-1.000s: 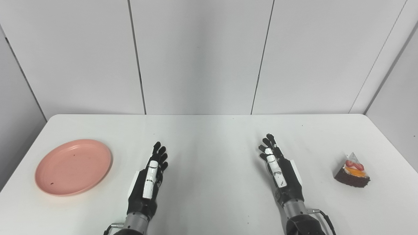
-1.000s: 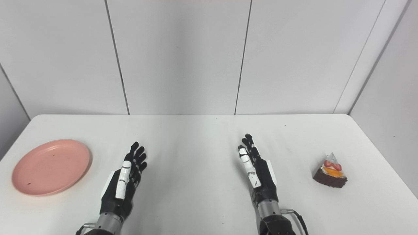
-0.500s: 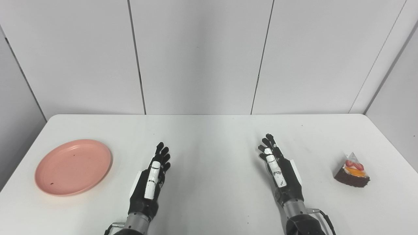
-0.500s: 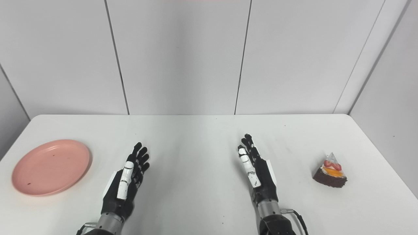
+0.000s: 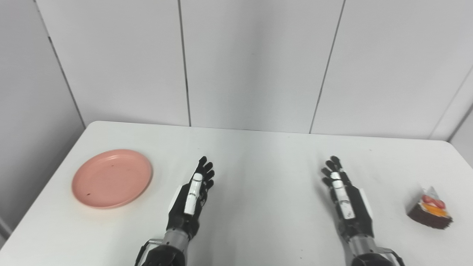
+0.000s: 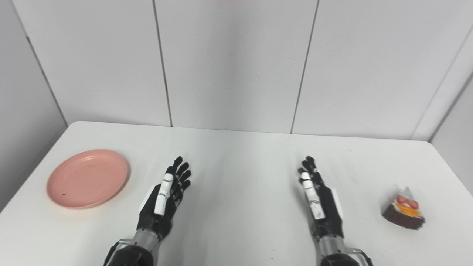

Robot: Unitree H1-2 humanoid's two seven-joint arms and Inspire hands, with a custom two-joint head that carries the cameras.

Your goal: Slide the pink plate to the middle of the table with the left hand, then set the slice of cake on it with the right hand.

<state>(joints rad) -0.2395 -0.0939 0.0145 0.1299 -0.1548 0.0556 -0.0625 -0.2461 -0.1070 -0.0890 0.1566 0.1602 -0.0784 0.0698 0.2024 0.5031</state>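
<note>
Black, with a white strip along one finger, the left hand (image 5: 189,201) rests low over the near part of the desk (image 5: 258,177), fingers straight, a little apart and pointing away from the robot; it holds nothing. The right hand (image 5: 347,201) mirrors it on the other side, fingers likewise spread and empty. Whether either palm actually touches the desk is hard to tell from this angle.

Further out and to the left, the plate (image 5: 112,178) lies flat near the desk's left edge, well apart from the left hand and nowhere near the middle. It is bare apart from a few dark specks. On the far right, the cake (image 5: 429,209) sits by itself near the right edge, a dark wedge topped with red and orange fruit, well clear of the right hand.

Beyond the desk stand plain grey wall panels.

By the look of things, no part of the task is done. The plate has yet to be reached and slid to the centre, and the cake has yet to be picked up and set on it.
</note>
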